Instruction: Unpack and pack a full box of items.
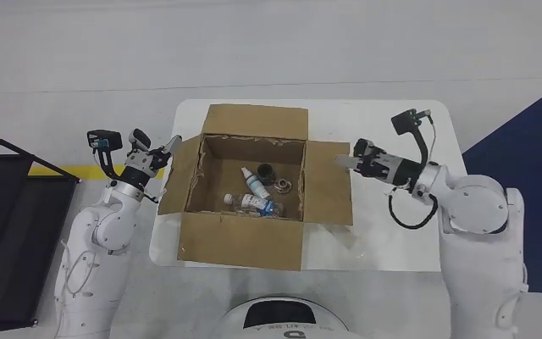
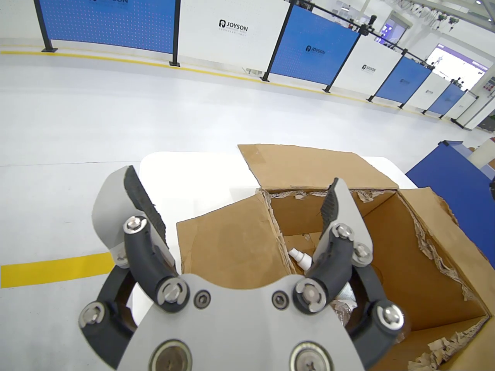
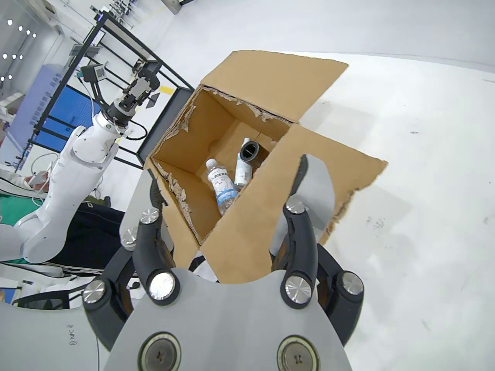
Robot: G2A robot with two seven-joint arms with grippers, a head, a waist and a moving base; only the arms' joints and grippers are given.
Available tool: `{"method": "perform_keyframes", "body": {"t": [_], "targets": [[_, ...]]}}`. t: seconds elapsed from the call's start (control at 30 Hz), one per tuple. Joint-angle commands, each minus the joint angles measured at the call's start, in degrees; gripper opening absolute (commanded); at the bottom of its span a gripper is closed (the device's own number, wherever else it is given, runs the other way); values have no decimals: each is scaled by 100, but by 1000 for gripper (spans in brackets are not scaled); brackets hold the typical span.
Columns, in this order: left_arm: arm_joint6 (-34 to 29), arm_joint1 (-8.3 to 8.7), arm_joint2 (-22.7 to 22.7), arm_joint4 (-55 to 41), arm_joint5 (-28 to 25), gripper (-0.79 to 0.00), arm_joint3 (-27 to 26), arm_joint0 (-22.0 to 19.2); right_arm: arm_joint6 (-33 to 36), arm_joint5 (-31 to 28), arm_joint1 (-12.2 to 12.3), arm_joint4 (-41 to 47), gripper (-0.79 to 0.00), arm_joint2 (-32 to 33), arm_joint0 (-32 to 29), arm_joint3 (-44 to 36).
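An open cardboard box stands in the middle of the white table. Inside lie a clear water bottle, a small white spray bottle, a black cylinder and a small metallic item. My left gripper hovers open just outside the box's left flap, with the spray bottle beyond it. My right gripper is open at the outer edge of the right flap, which lies between its fingers. The water bottle and black cylinder lie beyond that flap.
All flaps of the box are folded outward, with torn inner edges. A black rack stands on the floor left of the table. A blue panel is off the table's right side. Bare tabletop lies right of the box.
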Motion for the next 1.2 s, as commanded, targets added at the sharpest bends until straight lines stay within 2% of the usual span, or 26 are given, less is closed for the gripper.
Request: {"method": "perform_keyframes", "body": {"t": [0.0, 0.23, 0.4, 0.47, 0.5, 0.57, 0.6, 0.73, 0.83, 1.03, 1.17], "targets": [[0, 0, 0, 0, 0, 0, 0, 0, 11, 40, 26, -69, -102, 1, 71, 279], [150, -7, 124, 219, 229, 0, -72, -10, 398, 175, 118, 238, -46, -64, 522, 1538], [192, -10, 182, 235, 335, 0, 27, -80, 1077, 270, 175, 541, -71, -365, 994, 2357], [193, -8, 204, 264, 348, 0, 58, -101, 1535, 166, 180, 1210, -102, -486, 1192, 2649], [198, -7, 212, 300, 359, 0, 69, -112, 1786, 116, 189, 1637, -286, -472, 1299, 2834], [222, -4, 234, 380, 382, 0, 95, -131, 2122, 29, 213, 2249, -446, -416, 1464, 3132], [243, -3, 241, 424, 401, 0, 117, -143, 2260, -2, 226, 2494, -465, -399, 1532, 3243], [384, 2, 229, 543, 480, 0, 294, -212, 2260, -36, 317, 3195, -406, -585, 1615, 3289], [464, 8, 150, 486, 500, 0, 513, -260, 2260, -53, 416, 3556, -413, -823, 1617, 3108], [677, 38, -81, 423, 426, 0, 1052, -297, 2260, 222, 576, 3505, -403, -1310, 1840, 2628], [771, 69, -305, 284, 289, 0, 1530, -325, 2219, 469, 562, 3302, -289, -1860, 2164, 2260]]}}
